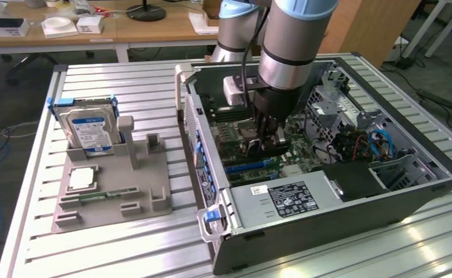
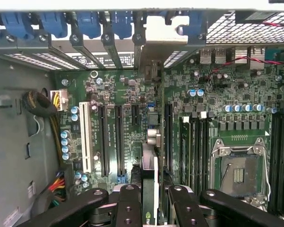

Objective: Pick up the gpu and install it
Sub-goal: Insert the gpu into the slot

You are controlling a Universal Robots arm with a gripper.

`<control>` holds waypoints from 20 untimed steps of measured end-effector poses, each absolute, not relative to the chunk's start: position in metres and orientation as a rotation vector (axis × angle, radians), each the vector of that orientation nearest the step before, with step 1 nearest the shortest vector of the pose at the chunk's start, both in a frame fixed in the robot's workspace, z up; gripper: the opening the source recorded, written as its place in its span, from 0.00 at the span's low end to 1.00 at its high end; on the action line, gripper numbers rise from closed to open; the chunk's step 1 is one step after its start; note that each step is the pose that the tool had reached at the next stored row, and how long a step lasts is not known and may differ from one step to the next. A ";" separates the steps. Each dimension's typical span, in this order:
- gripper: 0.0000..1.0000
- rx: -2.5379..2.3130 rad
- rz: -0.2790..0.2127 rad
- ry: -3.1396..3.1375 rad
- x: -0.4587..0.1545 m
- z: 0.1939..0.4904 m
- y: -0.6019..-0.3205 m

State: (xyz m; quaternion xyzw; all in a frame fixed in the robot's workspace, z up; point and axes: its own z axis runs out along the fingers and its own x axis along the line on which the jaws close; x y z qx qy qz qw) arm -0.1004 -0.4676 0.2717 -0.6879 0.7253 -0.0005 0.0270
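GPU (image 2: 149,172) pinched edge-on in pincer (image 2: 154,201), held low over mobo (image 2: 217,94) slots inside open PC case (image 1: 350,223).

A: Support surface?
B: Silver slatted metal table (image 1: 117,81), ribs running along the top, raised rim at the edges.
A: What sits straight on it?
B: Two things. Black computer case (image 1: 350,214), laid on its side with the open face up, covers a big share of the top. Grey fixture tray (image 1: 145,182), flat on the slats, just beside the case on the exterior view's left. They don't touch.
A: Slats visible anywhere?
B: Yes, past the case's near end, and on the tray's side away from the case.
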 end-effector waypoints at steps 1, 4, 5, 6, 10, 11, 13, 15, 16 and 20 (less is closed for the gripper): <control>0.27 -2.125 -0.002 2.240 -0.101 0.271 -0.468; 0.27 -2.125 -0.002 2.240 -0.101 0.267 -0.468; 0.27 -2.125 -0.001 2.241 -0.101 0.266 -0.468; 0.27 -2.124 -0.002 2.241 -0.102 0.265 -0.468; 0.27 -2.125 -0.002 2.241 -0.103 0.263 -0.468; 0.27 -2.125 -0.002 2.241 -0.103 0.262 -0.468; 0.27 -2.124 -0.002 2.241 -0.104 0.261 -0.468; 0.27 -2.124 -0.002 2.241 -0.105 0.260 -0.468; 0.27 -2.124 -0.002 2.241 -0.105 0.260 -0.468; 0.27 -2.124 -0.002 2.241 -0.107 0.256 -0.468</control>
